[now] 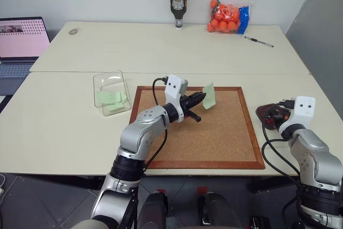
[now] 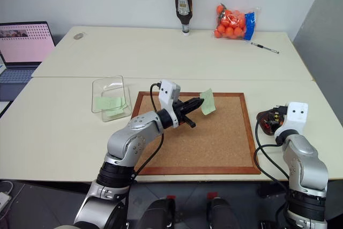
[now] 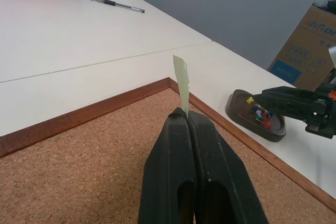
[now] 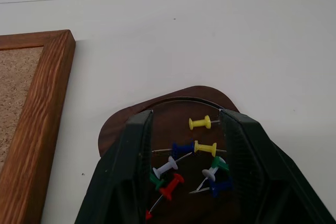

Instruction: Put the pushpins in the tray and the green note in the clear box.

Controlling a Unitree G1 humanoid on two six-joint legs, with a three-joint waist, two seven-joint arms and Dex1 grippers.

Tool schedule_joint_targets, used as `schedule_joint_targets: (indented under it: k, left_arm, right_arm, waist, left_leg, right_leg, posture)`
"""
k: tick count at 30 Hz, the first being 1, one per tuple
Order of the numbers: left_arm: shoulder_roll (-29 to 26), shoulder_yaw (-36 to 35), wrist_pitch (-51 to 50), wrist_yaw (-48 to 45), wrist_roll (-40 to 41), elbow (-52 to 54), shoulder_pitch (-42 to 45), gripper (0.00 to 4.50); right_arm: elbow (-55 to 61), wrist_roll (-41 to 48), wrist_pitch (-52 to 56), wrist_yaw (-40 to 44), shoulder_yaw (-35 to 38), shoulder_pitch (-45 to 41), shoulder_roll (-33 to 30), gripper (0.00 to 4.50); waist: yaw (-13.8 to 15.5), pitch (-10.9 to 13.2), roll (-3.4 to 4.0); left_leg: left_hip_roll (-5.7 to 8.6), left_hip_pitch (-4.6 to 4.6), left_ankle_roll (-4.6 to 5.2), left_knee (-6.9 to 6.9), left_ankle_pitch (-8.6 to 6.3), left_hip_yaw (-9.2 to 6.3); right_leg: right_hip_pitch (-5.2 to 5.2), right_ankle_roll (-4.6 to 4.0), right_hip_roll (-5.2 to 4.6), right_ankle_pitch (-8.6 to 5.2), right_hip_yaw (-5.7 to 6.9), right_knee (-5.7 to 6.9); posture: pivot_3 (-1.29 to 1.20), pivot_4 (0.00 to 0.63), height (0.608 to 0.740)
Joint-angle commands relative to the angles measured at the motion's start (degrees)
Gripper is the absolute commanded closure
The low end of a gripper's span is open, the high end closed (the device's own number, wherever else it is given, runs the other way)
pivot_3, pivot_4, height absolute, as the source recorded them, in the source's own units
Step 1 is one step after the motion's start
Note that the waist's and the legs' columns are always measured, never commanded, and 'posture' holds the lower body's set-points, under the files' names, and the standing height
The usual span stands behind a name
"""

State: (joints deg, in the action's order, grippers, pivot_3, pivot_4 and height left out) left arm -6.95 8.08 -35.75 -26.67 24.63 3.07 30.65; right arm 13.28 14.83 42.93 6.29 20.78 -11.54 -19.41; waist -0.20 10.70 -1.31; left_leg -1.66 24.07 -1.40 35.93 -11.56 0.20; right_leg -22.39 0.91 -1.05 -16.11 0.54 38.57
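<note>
A pale green paper note (image 1: 209, 96) sits against a speckled tan corkboard with a reddish wood frame (image 1: 199, 127). The dark brown tray (image 4: 173, 109) holds yellow, blue, white, green and red plastic pushpins (image 4: 185, 163). The bench (image 1: 64, 127) is cream.

Left gripper (image 1: 201, 99) pinches a green note (image 1: 209, 96) above the corkboard (image 1: 214, 143); right gripper (image 1: 273, 115) sits over the tray (image 1: 262, 113).
</note>
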Motion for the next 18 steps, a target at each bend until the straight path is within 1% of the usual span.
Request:
schedule_joint_targets:
  k: [1,4,7,9,11,12,14,18]
  left_arm:
    - [0.15,-2.03,3.75,2.42,-2.24,2.18,1.48,4.5]
    - [-0.17,-3.56,6.68,6.4,-5.57,2.22,2.03,4.5]
    - [-1.5,-6.94,7.3,12.82,-9.25,4.23,1.82,4.5]
    - [-2.54,-8.24,6.92,15.44,-11.11,6.25,1.06,4.5]
    - [-5.62,-12.25,5.34,20.82,-15.27,11.29,-0.93,4.5]
    - [-7.06,-14.3,4.15,23.16,-16.98,13.46,-1.87,4.5]
    - [-8.72,-16.99,2.59,26.22,-18.95,15.91,-2.88,4.5]
    - [-11.23,-20.48,-0.25,28.49,-20.71,17.42,-3.54,4.5]
  right_arm:
    - [7.65,1.45,-5.37,3.16,0.25,0.63,-1.41,2.39]
    - [11.86,3.26,-7.16,7.47,-2.03,1.84,-1.97,2.39]
    - [17.09,7.25,-6.65,13.97,-6.96,2.07,-3.13,2.39]
    - [18.04,8.0,-6.85,17.01,-9.98,1.12,-4.34,2.39]
    - [16.92,8.87,-7.39,23.11,-17.08,-4.62,-5.3,2.39]
    - [15.74,9.16,-7.49,25.68,-20.14,-7.69,-5.34,2.39]
    - [13.47,9.69,-7.33,29.06,-23.64,-11.89,-5.2,2.39]
    - [8.52,9.69,-6.43,36.04,-30.12,-19.15,-6.03,2.39]
  waist:
    - [0.01,0.01,0.01]
    - [-0.06,0.01,0.01]
    - [-0.27,0.01,0.0]
    - [-0.34,0.01,0.0]
    - [-0.5,0.04,0.0]
    - [-1.08,0.15,0.0]
    - [-1.69,0.21,-0.07]
    - [-0.6,0.22,-0.15]
  left_leg:
    - [0.0,0.0,0.0,0.0,0.0,0.0]
    - [0.01,0.0,0.0,-0.01,0.0,-0.01]
    - [0.0,-0.02,0.0,-0.01,0.0,-0.03]
    - [-0.01,-0.04,0.0,-0.01,0.0,-0.08]
    - [-0.04,-0.04,-0.01,-0.01,0.0,-0.07]
    - [-0.05,-0.07,-0.01,0.0,0.0,-0.07]
    - [-0.08,-0.17,-0.01,-0.01,0.0,-0.11]
    - [-0.13,-0.15,-0.01,0.0,0.0,-0.2]
  right_leg:
    - [0.0,0.0,0.0,0.0,0.0,0.0]
    - [-0.02,0.0,0.02,0.0,-0.01,0.0]
    - [-0.01,0.0,0.05,0.0,-0.01,0.0]
    - [-0.01,0.0,0.12,0.0,-0.01,0.01]
    - [0.0,0.0,0.12,0.0,0.03,0.02]
    - [-0.02,0.01,0.12,0.0,-0.01,0.03]
    - [-0.06,0.05,0.1,0.03,-0.05,0.13]
    - [0.07,0.01,0.07,0.01,0.12,0.11]
  posture:
    - [0.0,0.15,0.74]
    - [0.0,0.15,0.74]
    - [0.0,0.15,0.74]
    - [0.0,0.15,0.74]
    - [0.0,0.15,0.74]
    - [0.0,0.15,0.74]
    - [0.0,0.15,0.74]
    - [0.0,0.15,0.74]
